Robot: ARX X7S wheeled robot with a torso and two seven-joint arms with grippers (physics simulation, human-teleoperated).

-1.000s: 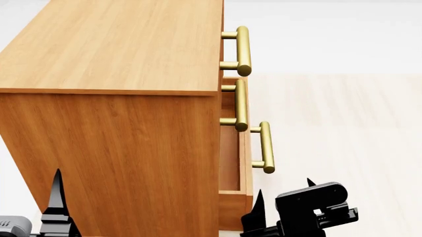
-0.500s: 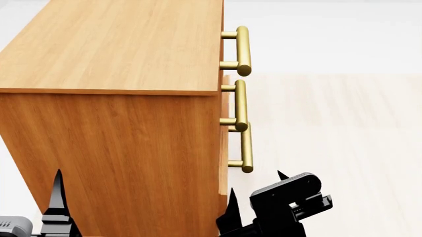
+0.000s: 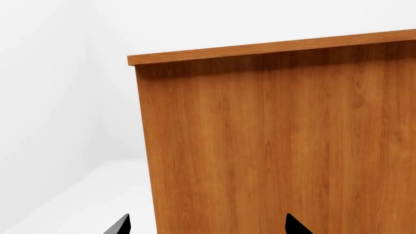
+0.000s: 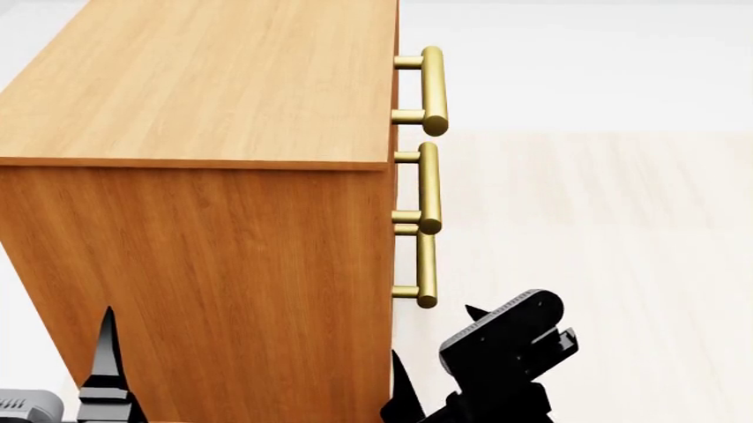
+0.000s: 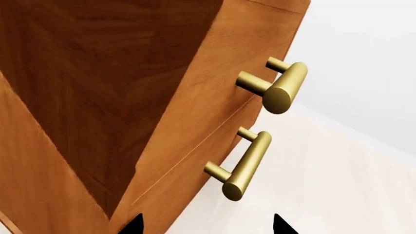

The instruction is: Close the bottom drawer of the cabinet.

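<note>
Now, in the left wrist view, we see the left pincer only as two black fingertips at the frame's edge, set well apart and holding nothing, facing the plain side panel of the cabinet.

From the head view, we find the right pincer low beside the cabinet's front corner, its black body tilted and its pointed fingers spread, with nothing between them. The left pincer stands upright at the lower left, in front of the side panel; only one spike shows here. Compared with a second ago, the bottom drawer no longer juts out: its box is pushed in, and the bottom drawer's handle now lines up under the two handles above it. The right arm has moved in toward the cabinet along with it. That handle's long axis runs parallel to the other two, and it faces away from the cabinet front, toward the pale floor.

In the right wrist view, we look up along the cabinet front; two brass handles show, and the nearer handle runs along the drawer face on two posts. The right pincer's fingertips stay parted just below it, free of the handle.
</note>
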